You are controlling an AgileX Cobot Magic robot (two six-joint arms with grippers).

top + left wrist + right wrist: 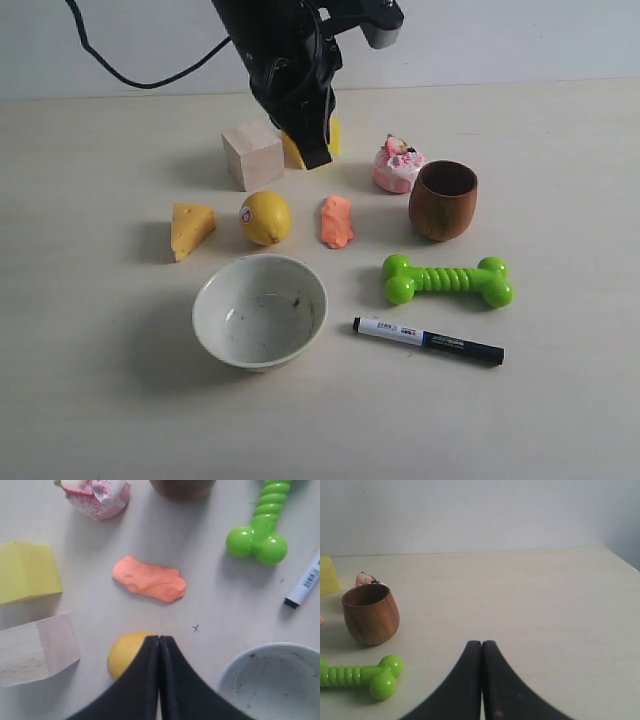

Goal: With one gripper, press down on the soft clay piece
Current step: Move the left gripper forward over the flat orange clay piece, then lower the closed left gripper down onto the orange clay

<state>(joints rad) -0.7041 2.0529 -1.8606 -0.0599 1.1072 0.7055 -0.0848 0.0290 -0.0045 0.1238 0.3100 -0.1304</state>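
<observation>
Salmon-orange, the soft clay piece (337,221) lies flat on the worktop (120,400) between the lemon (266,217) and the wooden cup (443,200), nothing touching it. The left gripper (316,158) hangs clear of it, jaws pressed together; the right gripper (481,643) has its jaws closed too.
</observation>
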